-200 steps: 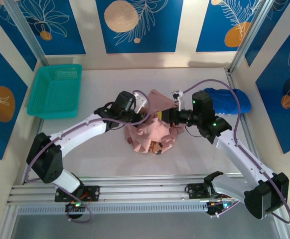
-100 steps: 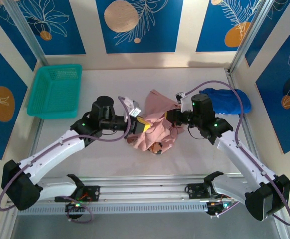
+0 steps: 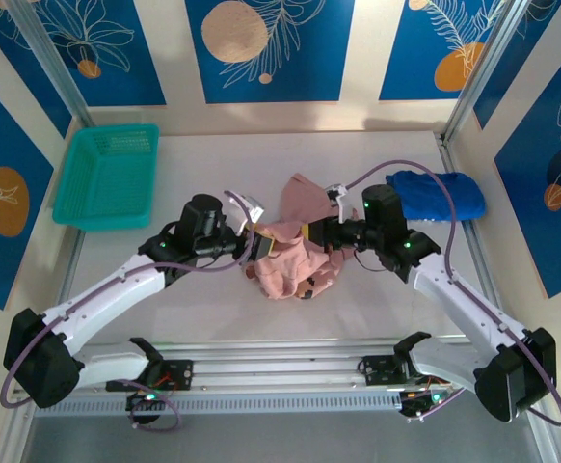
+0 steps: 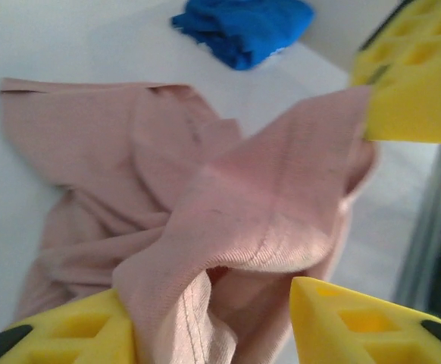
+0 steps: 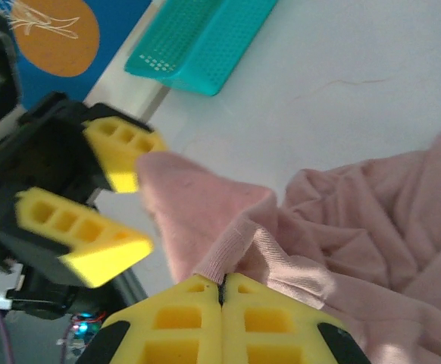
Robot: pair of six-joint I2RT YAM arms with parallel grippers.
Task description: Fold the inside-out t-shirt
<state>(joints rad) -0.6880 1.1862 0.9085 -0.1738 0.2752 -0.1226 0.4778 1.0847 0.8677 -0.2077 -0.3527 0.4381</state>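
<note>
Right wrist view: right gripper [image 5: 222, 292] is pressed together, pinching a seamed edge of the salmon-pink t-shirt [image 5: 357, 227] and holding a fold up at the left gripper [image 5: 133, 206]. Left fingers are spread, with the fold tip touching one pad, not clamped. The shirt is a crumpled heap mid-table between the arms. Blue garment [image 3: 437, 195] sits far right, teal basket [image 3: 107, 176] far left. Looks like a regrasp to open the heap, no fold made yet. Next: left closes on the fold, then both pull apart to flatten.

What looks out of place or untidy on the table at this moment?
The pink t-shirt is bunched in a crumpled heap, not spread flat; the right gripper pinches its seamed edge. The blue garment also lies crumpled, farther right.
</note>
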